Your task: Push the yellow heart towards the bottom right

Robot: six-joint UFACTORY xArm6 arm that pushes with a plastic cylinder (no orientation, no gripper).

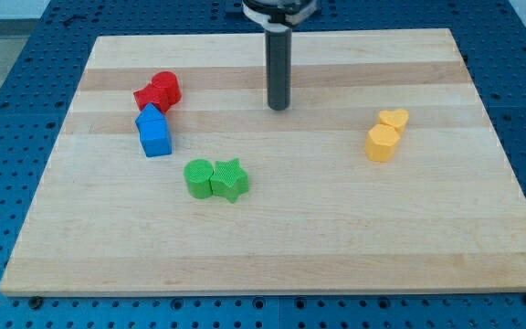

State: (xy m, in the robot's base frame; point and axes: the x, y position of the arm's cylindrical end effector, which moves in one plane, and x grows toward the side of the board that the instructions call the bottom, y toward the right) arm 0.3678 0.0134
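Observation:
The yellow heart lies on the wooden board at the view's right, touching a yellow hexagon-like block just below and left of it. My tip stands at the board's upper middle, well to the left of the yellow heart and apart from every block. The rod rises straight to the view's top edge.
Two red blocks sit at the upper left with two blue blocks just below them. A green round block and a green star touch near the board's middle. The wooden board lies on a blue perforated table.

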